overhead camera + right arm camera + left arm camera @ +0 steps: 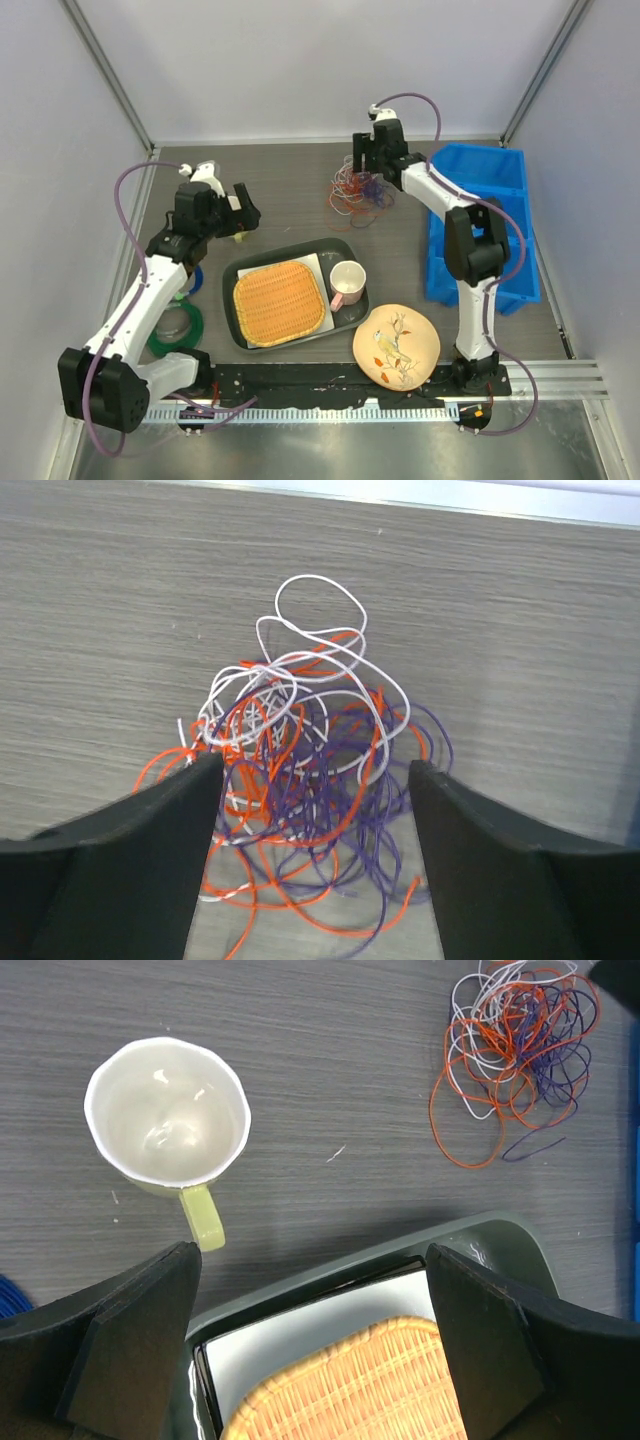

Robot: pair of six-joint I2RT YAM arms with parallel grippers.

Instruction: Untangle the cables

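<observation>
From above we see the cables [358, 190], a loose tangle of red-orange, purple and white wire, lying on the grey table [290, 190] at twelve o'clock. The right gripper [366, 162] hangs over them with its jaws spread, one finger on either side of the bunch; we cannot tell whether they touch it. The left gripper [240, 208], at ten o'clock, is spread wide above a green mug [168, 1110] and the rim of a tray [232, 280]. A blue bin [480, 165] sits at two o'clock.
</observation>
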